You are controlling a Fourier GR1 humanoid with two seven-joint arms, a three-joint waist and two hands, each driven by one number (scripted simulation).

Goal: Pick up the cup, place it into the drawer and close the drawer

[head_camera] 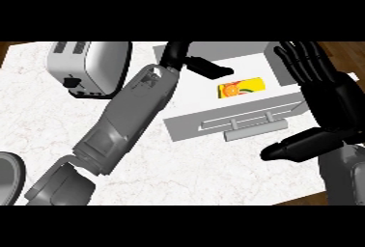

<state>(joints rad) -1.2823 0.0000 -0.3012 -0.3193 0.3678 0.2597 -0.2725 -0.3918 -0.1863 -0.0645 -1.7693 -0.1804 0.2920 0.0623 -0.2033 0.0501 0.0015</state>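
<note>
Your left hand [194,61] reaches over the open drawer [235,113] at the bench's far edge, fingers relaxed and released. The cup [241,88] lies inside the drawer, just right of those fingers, apart from them. Your right hand [321,91] rests open at the bench's right edge.

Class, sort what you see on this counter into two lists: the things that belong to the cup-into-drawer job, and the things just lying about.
Belong to the job:
- cup, lying in the drawer
- drawer, open
- left hand, over the drawer
- right hand, open beside the drawer

Just lying about:
- toaster, at the counter's far left
- round grey object, cut off at the left edge
</note>
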